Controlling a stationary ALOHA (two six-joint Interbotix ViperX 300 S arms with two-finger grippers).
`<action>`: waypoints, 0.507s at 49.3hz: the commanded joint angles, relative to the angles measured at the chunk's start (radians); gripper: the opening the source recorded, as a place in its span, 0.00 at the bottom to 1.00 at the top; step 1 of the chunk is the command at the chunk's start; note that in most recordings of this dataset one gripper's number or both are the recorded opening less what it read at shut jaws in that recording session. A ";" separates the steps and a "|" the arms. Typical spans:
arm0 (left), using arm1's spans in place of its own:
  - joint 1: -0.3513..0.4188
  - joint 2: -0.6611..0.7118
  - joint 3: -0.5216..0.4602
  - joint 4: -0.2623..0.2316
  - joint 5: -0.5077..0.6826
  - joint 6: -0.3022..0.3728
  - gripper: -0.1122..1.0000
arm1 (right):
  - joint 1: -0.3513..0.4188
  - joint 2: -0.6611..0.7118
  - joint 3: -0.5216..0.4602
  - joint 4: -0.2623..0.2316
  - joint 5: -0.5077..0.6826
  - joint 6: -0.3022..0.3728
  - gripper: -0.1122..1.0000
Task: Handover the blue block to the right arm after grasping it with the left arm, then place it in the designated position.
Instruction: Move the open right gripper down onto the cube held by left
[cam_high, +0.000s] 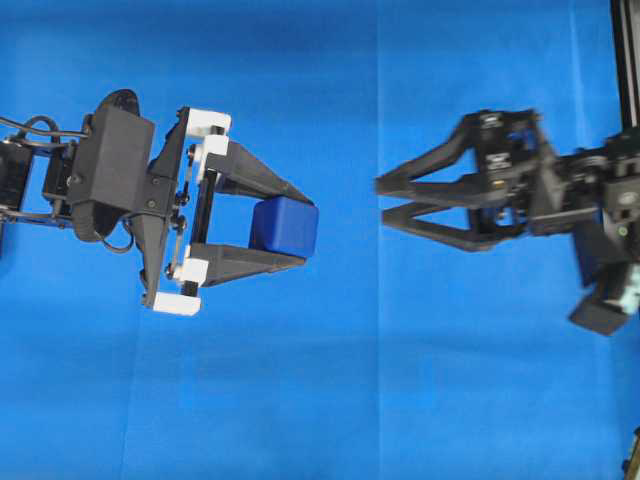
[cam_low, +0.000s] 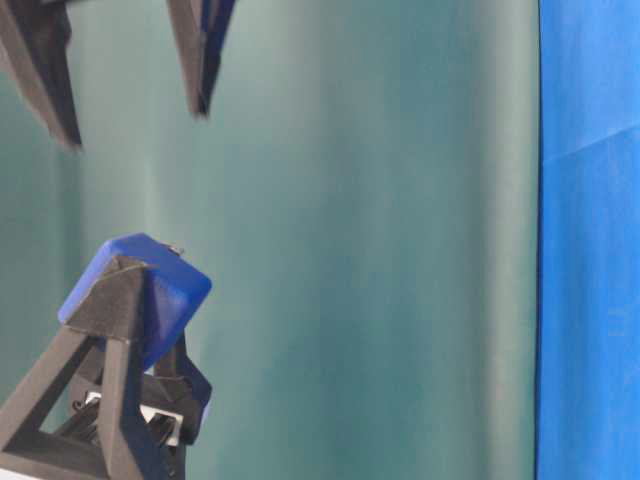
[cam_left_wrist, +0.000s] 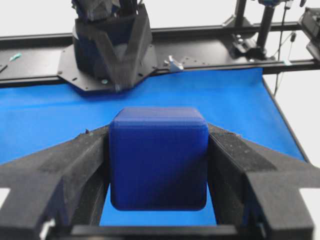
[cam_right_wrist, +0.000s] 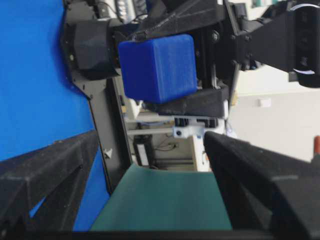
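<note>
Above the blue cloth (cam_high: 330, 400), you are pinching the small dark-blue rounded cube (cam_high: 284, 225) in the white-bracketed left gripper (cam_high: 298, 226) while the spread black right gripper (cam_high: 385, 202) is facing it for handover, needing alignment around the cube.

block (cam_high: 284, 225) in left gripper (cam_high: 303, 225) | right gripper (cam_high: 382, 198) opposite, apart
</note>
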 joint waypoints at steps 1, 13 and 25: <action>0.002 -0.021 -0.012 -0.003 -0.006 -0.002 0.54 | 0.002 0.037 -0.061 0.000 -0.017 0.000 0.97; 0.003 -0.021 -0.012 -0.002 -0.005 -0.002 0.54 | 0.006 0.137 -0.141 -0.002 -0.025 -0.006 0.96; 0.005 -0.021 -0.012 -0.002 -0.003 -0.002 0.54 | 0.011 0.204 -0.209 -0.003 -0.026 -0.044 0.96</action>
